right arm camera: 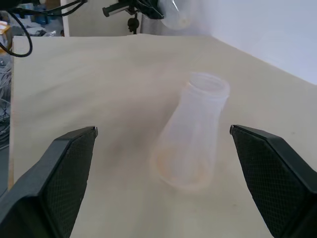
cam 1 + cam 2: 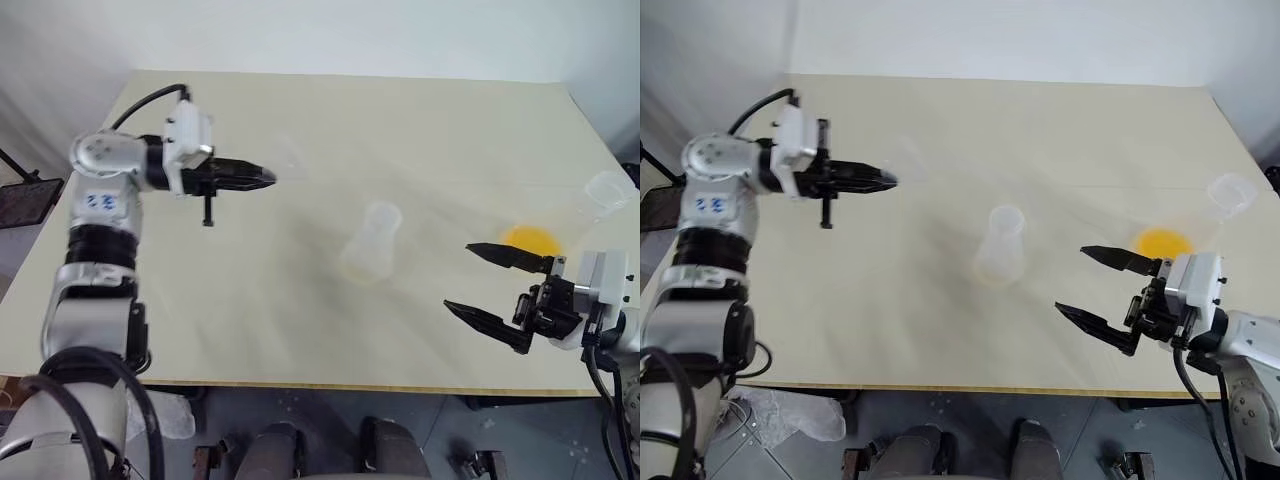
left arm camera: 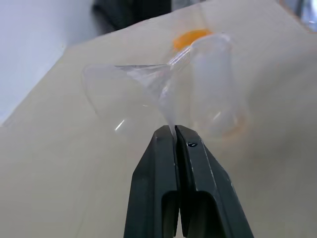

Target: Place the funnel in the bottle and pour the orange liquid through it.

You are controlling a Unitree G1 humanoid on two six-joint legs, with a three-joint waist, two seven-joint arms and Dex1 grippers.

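The left end effector (image 2: 268,178) is held above the bench (image 2: 300,330) at its far left part, its two black fingers (image 3: 190,163) pressed together on the thin wall of the funnel (image 3: 129,91). In the left wrist view the cone flares out just past the fingertips. From the head views the funnel is only a faint clear smear beyond the tips, hard to make out against the pale wood.

The right end effector (image 2: 1085,280) hovers near the right front edge with its fingers spread wide and nothing between them.

Between the two, about mid-bench, the bottle (image 2: 372,243) stands upright, well apart from both. Its glass nearly blends into the surface.

The orange liquid (image 2: 528,240) shows as a bright pool just beyond the right end effector. The walls of the larger flask (image 2: 607,192) holding it are barely visible apart from the mouth rim at the right edge.
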